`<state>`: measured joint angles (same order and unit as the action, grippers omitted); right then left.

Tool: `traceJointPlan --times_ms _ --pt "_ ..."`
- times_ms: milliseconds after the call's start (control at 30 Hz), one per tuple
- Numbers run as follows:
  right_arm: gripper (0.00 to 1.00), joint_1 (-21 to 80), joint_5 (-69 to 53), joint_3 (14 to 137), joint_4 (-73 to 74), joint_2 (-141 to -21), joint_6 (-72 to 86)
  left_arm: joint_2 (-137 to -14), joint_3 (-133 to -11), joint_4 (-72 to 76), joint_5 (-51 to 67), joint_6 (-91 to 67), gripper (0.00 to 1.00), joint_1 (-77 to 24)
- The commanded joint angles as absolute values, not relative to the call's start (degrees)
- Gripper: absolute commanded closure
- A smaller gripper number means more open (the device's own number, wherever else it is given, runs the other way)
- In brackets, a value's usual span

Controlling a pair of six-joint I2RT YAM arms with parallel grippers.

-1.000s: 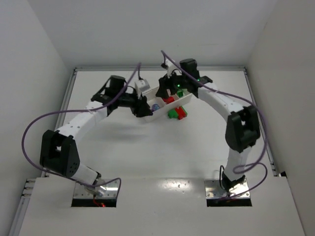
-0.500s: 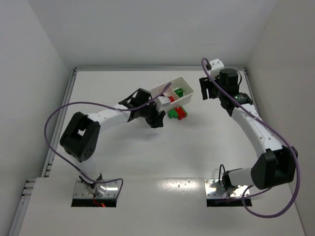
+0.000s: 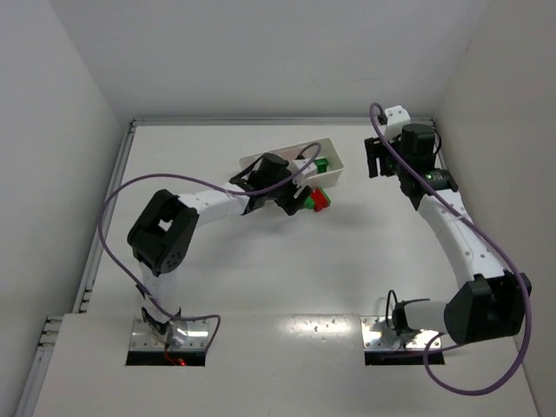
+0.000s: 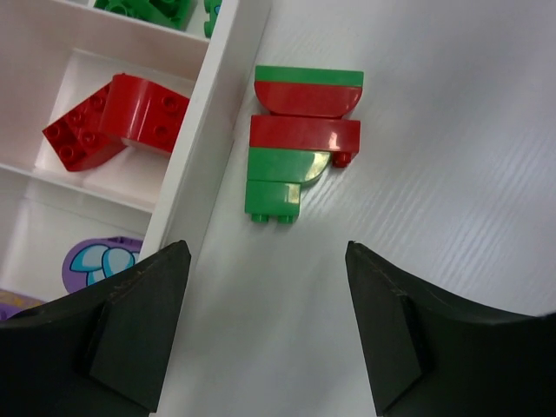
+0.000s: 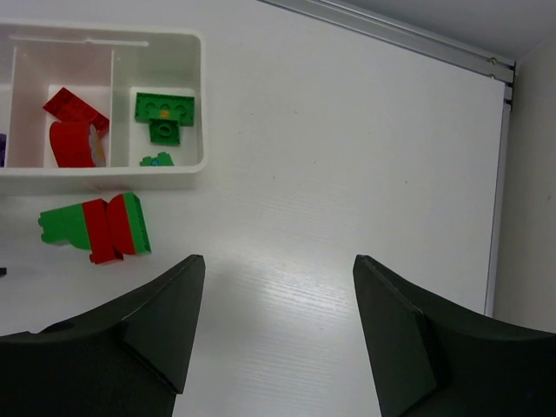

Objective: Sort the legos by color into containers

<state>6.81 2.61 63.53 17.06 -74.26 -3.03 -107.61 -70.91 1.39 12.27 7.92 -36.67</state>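
Red-green lego stack (image 4: 300, 143) lying flat, long axis along tray (image 4: 208, 130) wall

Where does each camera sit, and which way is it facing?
Top external: fixed above and behind the bases, looking down on the table; both arms, left gripper and right gripper show.
Left wrist: low over the table, facing down at the red-and-green lego stack beside the white tray; its open fingers frame the bottom.
Right wrist: higher, facing down at tray and stack; its open fingers show below.
Shared: all three show that stack just outside the tray.
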Motion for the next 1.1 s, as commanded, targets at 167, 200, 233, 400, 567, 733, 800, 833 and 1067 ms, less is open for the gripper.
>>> traceJointPlan --times_ms 167,200,233,400,567,733,800,833,1067 --pt "0.30 5.28 0.18 64.42 18.36 -75.15 -2.82 -110.21 -72.77 5.27 14.32 8.34 0.21 -36.91" --pt "0.30 5.27 0.18 64.42 18.37 -75.67 -2.81 -110.21 -72.77 5.27 14.33 8.35 0.21 -36.91" --pt "0.30 5.27 0.18 64.42 18.37 -75.67 -2.81 -110.21 -72.77 5.27 15.02 8.35 0.21 -36.91" --pt "0.30 4.75 -0.88 64.42 18.37 -76.29 -2.81 -110.21 -70.76 6.76 13.89 7.82 0.08 -37.44" --pt "0.30 3.70 -2.11 64.42 18.37 -76.82 -2.29 -111.62 -71.27 8.08 11.78 7.29 0.00 -37.44" --pt "0.30 3.16 -2.64 64.42 18.37 -77.34 -2.29 -114.87 -74.00 7.21 12.47 7.29 0.00 -37.44" --pt "0.30 3.16 -2.64 64.42 18.37 -77.34 -2.29 -115.75 -74.79 6.42 13.00 7.82 0.02 -37.44" --pt "0.30 2.64 -2.64 64.42 18.37 -77.87 -2.29 -116.54 -75.32 6.42 13.01 7.82 0.03 -37.96" --pt "0.30 2.11 -4.22 64.42 18.37 -77.87 -2.29 -118.38 -76.37 6.42 13.54 8.35 0.03 -37.97"
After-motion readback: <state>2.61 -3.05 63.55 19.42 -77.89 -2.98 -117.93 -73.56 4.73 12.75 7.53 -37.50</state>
